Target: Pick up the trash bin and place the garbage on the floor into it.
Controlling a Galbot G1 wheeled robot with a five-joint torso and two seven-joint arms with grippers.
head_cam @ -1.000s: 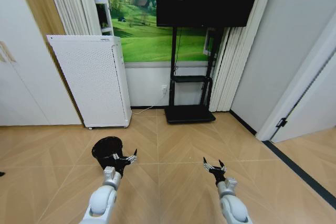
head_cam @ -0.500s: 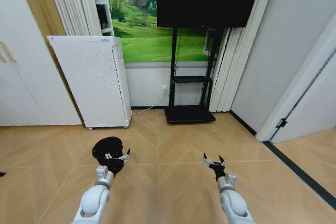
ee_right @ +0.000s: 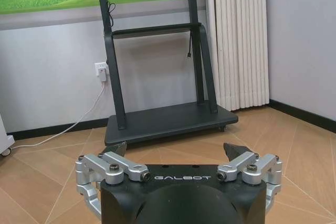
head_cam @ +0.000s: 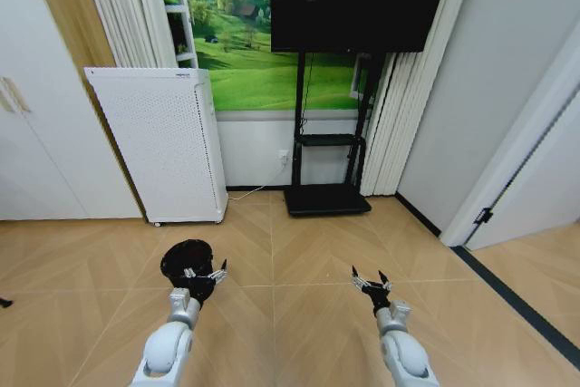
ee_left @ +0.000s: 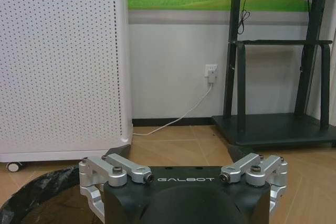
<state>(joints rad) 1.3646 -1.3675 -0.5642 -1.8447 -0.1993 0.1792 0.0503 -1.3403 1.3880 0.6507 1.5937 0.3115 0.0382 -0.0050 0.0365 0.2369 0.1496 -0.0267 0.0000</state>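
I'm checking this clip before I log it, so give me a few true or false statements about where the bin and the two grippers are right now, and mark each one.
1. The trash bin stands upright on the floor. True.
2. The left gripper is open, right by the bin's rim. True.
3. The right gripper is clamped on the bin. False: it is open over bare floor, well apart from the bin.
4. The bin sits on the TV stand. False: it sits on the floor in front of the white perforated appliance.
5. A white cable runs from the wall socket down along the floor. True.
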